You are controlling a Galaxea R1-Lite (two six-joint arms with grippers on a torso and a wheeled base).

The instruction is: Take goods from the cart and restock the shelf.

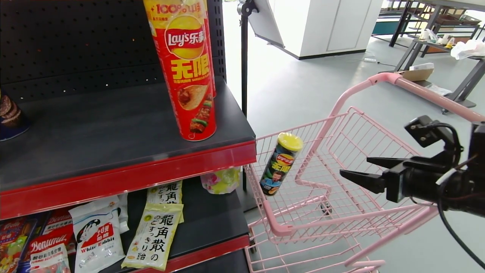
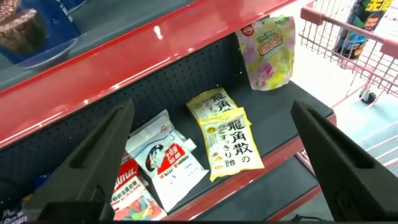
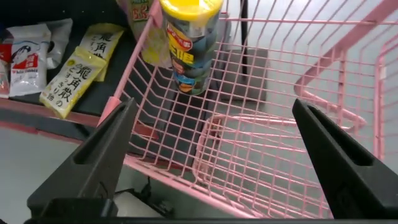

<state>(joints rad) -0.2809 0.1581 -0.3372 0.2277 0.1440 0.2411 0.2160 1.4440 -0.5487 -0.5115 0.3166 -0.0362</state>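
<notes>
Inside the cart point(image 1: 394, 79), the can point(image 1: 282, 165) leaned in the corner nearest the shelf point(image 1: 113, 125). Apart from the can, the right gripper point(image 1: 354, 167) hung with jaws wide; they looked to need squaring around its middle before closing.

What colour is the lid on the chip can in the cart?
Yellow. The lid tops the dark can, seen best in the head view.
</notes>
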